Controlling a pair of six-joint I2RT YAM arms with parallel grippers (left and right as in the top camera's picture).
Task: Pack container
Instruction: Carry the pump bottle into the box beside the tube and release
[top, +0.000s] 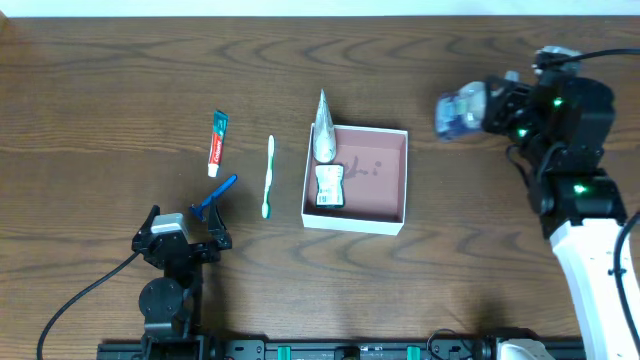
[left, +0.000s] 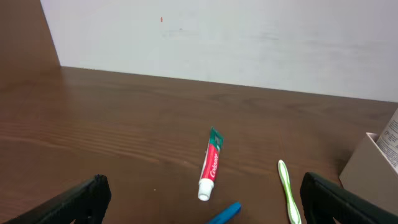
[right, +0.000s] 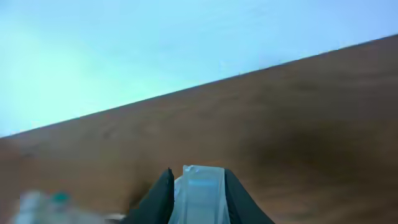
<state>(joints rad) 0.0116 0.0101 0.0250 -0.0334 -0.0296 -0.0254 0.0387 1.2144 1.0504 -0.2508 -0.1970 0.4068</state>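
Container (top: 382, 192) mid-table (top: 100, 100), holding a tube (top: 322, 135) and a packet (top: 329, 186). Toothpaste (top: 217, 143), toothbrush (top: 268, 177) and razor (top: 213, 200) lie unpacked to its left. Right tool (top: 476, 109) clamps a clear bluish item (top: 456, 113) beside the container. Left tool (top: 183, 228) wide, empty.

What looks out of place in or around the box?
The grey tube is not fully inside the container: its pointed end sticks out over the far rim, near the left corner. Nothing looks spilled.

Overhead light is even and bright and the focus sharp; the container (top: 355, 178) casts only a thin soft shadow on the table (top: 120, 90) along its lower edge. At upper right a pale bluish item (top: 458, 112) is smeared. The right wrist view is soft throughout, blue-tinted across its top.
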